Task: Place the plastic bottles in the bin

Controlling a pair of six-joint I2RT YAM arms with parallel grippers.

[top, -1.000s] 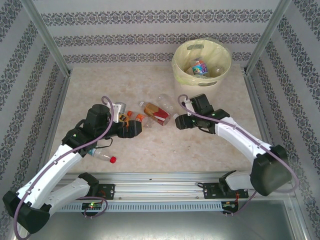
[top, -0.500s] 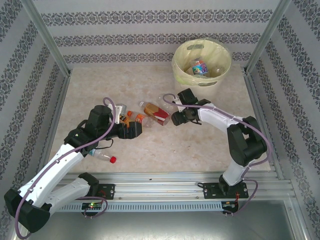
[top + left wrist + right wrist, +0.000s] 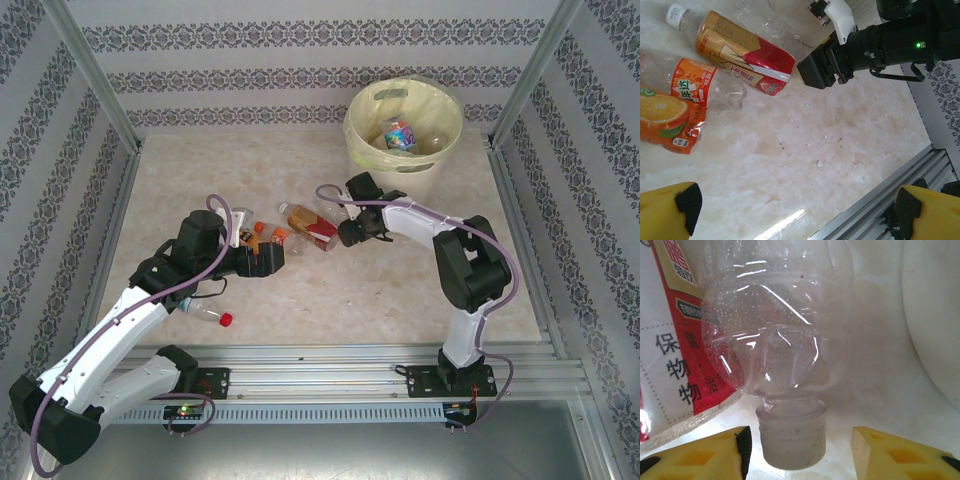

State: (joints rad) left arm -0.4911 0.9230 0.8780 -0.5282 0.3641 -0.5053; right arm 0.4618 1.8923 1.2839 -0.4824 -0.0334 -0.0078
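Two yellow fingers of the right claw (image 3: 799, 442) stand partly open on either side of a clear bottle's (image 3: 775, 340) cap (image 3: 790, 440) without touching it, likely because the stiff neck holds better than the crumpled body. A red-label bottle (image 3: 675, 335) lies just left. The bin (image 3: 362, 140) stands near this claw. The left claw (image 3: 799, 202) hangs wide over bare table (image 3: 790, 150), with orange bottles (image 3: 670, 115) ahead-left.

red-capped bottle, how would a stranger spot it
Start at the metal rail along the table's near edge and look just beyond it, beside the left arm. A clear bottle lies there on its side, alone; its red cap and its distance from the labelled bottles mid-table set it apart.
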